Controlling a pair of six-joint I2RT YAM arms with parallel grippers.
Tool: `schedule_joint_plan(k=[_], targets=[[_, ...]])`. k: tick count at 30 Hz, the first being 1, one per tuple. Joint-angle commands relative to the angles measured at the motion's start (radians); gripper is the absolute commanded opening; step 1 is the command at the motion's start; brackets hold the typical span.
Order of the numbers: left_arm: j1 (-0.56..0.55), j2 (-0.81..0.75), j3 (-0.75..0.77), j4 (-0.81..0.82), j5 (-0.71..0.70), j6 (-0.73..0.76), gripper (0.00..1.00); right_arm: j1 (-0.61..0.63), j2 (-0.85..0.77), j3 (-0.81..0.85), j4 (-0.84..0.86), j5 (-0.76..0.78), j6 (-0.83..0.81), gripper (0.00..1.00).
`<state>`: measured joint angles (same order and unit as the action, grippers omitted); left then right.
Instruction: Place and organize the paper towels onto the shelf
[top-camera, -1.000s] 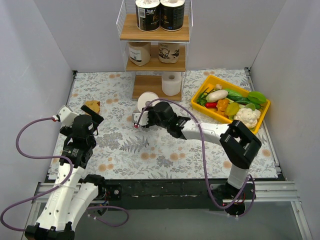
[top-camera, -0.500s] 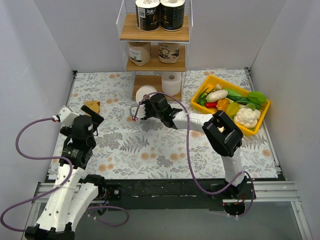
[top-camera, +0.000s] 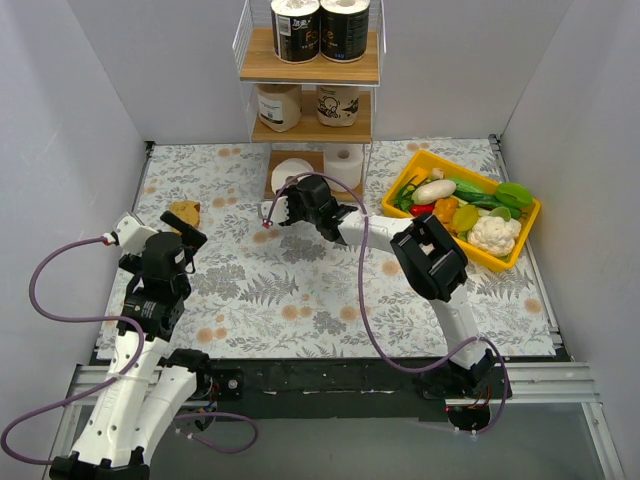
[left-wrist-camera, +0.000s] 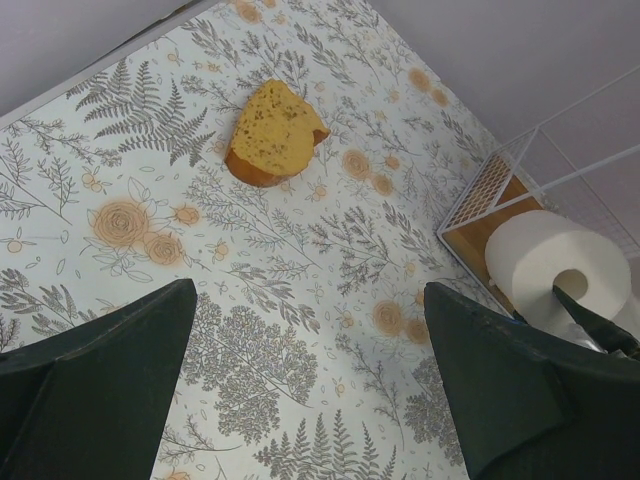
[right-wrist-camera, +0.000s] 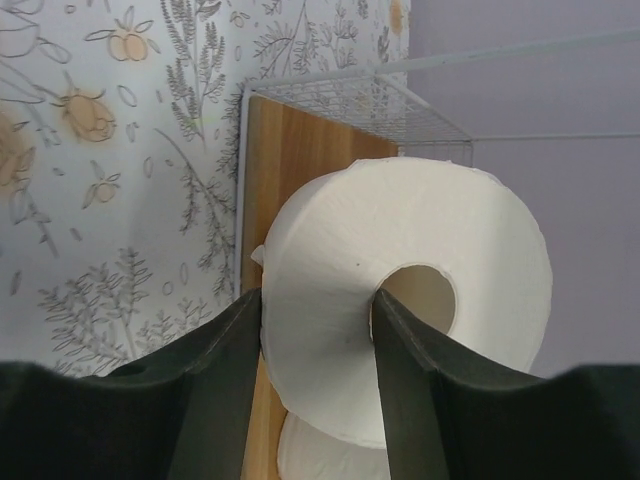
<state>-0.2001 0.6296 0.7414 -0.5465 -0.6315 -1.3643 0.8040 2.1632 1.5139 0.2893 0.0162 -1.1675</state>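
Observation:
My right gripper (top-camera: 291, 196) is shut on a plain white paper towel roll (right-wrist-camera: 405, 300), one finger in its hollow core and one outside. It holds the roll (top-camera: 291, 175) over the front left of the shelf's bottom board (right-wrist-camera: 285, 170). A second white roll (top-camera: 347, 163) stands on that board at the right. Two tan-wrapped rolls (top-camera: 279, 105) stand on the middle tier and two black-wrapped rolls (top-camera: 296, 28) on the top tier of the shelf (top-camera: 310, 70). My left gripper (left-wrist-camera: 310, 390) is open and empty above the floral table at the left; its wrist view shows the held roll (left-wrist-camera: 553, 265).
A yellow tray (top-camera: 521, 232) of vegetables with a white cauliflower (top-camera: 494, 234) lies at the right. A piece of yellow bread (top-camera: 184, 212) lies on the table near my left gripper, also in the left wrist view (left-wrist-camera: 272, 131). Grey walls close in both sides.
My right gripper has carried the white roll from the table in front of the shelf back onto the left of the bottom board. The left arm has not moved.

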Motion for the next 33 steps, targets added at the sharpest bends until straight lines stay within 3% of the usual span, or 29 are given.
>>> schedule_joint_plan(k=[1,7,12,18,21,23,25,26,28,31,33], targets=[[-0.004,-0.01,-0.01,-0.007,-0.001,0.013,0.98,-0.011,0.04,0.126,0.079,0.022,-0.08,0.55],[-0.002,-0.008,-0.007,-0.007,0.001,0.014,0.98,-0.015,0.041,0.125,0.145,0.071,-0.089,0.68],[-0.002,-0.002,-0.007,-0.006,0.01,0.016,0.98,0.003,-0.069,0.007,0.2,0.067,-0.034,0.89],[-0.002,-0.005,-0.019,0.026,0.076,0.057,0.98,0.087,-0.294,-0.205,0.277,0.128,0.17,0.98],[-0.002,-0.004,-0.023,0.057,0.148,0.085,0.98,0.155,-0.44,-0.348,0.301,0.258,0.36,0.99],[-0.002,-0.001,-0.028,0.088,0.24,0.122,0.98,0.207,-0.541,-0.389,0.243,0.367,0.496,0.99],[-0.004,0.002,-0.036,0.108,0.305,0.146,0.98,0.234,-0.6,-0.365,0.072,0.434,0.618,0.99],[-0.002,0.002,-0.036,0.124,0.331,0.16,0.98,0.245,-0.652,-0.348,-0.015,0.455,0.757,0.99],[-0.002,-0.001,-0.048,0.144,0.391,0.165,0.98,0.245,-0.699,-0.319,-0.233,0.442,0.905,0.99],[-0.002,-0.001,-0.056,0.178,0.51,0.191,0.98,0.245,-0.798,-0.331,-0.37,0.386,1.067,0.99],[-0.002,-0.005,-0.065,0.218,0.588,0.217,0.98,0.245,-0.884,-0.405,-0.368,0.398,1.17,0.99]])
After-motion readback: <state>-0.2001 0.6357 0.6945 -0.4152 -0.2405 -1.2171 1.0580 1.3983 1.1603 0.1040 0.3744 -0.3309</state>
